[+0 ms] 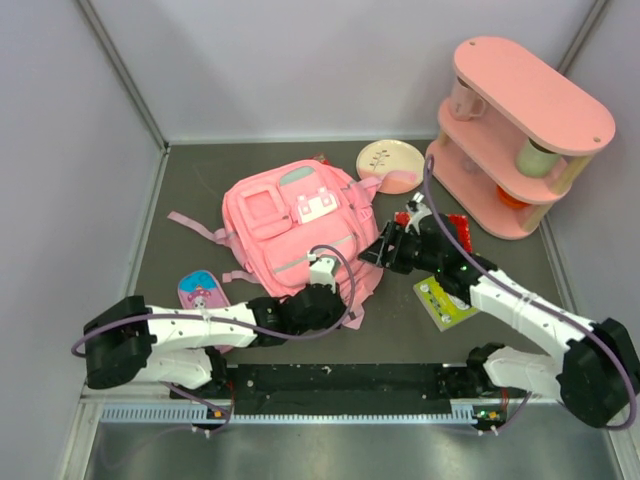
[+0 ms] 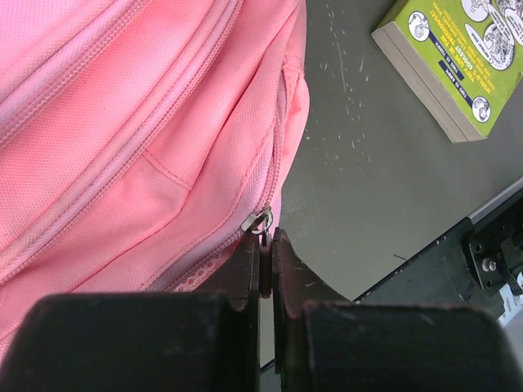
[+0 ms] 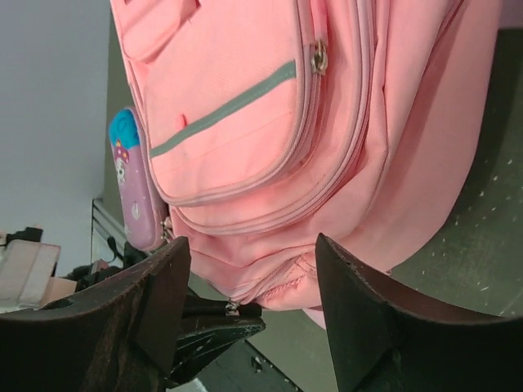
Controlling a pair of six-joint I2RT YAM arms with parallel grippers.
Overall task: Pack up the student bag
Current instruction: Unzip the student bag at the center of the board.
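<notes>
Bag (image 1: 295,225): pink, soft, lying flat with its front up near the middle of the surface (image 1: 400,335). The white-and-mint patch faces up, the grey stripe crosses the front pocket, and a strap trails off to the left.

Zipper pull (image 2: 260,222): metal, at the near right corner of the bag, on the side seam.

Left fingers (image 2: 245,273): pressed together, clamped on the zipper pull at the bag's near edge. The fabric bunches slightly just beside the tips. The left arm (image 1: 200,325) reaches in from the near left.

Right fingers (image 3: 167,286): apart, nothing between them. They sit at the bag's right side, and in the right wrist view the pink fabric fills the gap beyond the tips. Whether they touch the fabric cannot be told. The right arm (image 1: 520,310) comes in from the near right.

Pouch (image 1: 203,292): small, purple-pink with a blue end, on the surface just left of the bag's near corner.

Book (image 1: 445,300): green cover, flat on the surface to the right of the bag, partly under the right arm.

Plate (image 1: 392,160): cream, behind the bag on the right.

Shelf (image 1: 520,130): pink, three tiers, at the far right, with cups on its middle tier.
</notes>
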